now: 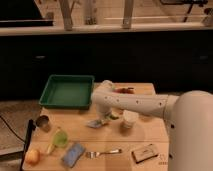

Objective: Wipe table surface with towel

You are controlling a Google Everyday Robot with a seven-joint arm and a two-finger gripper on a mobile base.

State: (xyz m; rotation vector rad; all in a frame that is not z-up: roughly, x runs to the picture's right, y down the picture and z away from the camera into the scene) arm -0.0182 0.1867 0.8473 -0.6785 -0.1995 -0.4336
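A small crumpled grey-blue towel (95, 123) lies on the wooden table (155, 132), left of centre. My gripper (107, 118) is at the end of the white arm that reaches in from the right. It is down at the towel's right edge, touching or just above it. The arm's wrist covers part of the towel.
A green tray (66, 92) sits at the back left. A white cup (130, 120) stands just right of the gripper, with a plate of red food (125, 90) behind it. In front are a metal cup (43, 122), green glass (60, 137), orange fruit (32, 156), blue sponge (73, 153), fork (103, 152) and brown box (146, 152).
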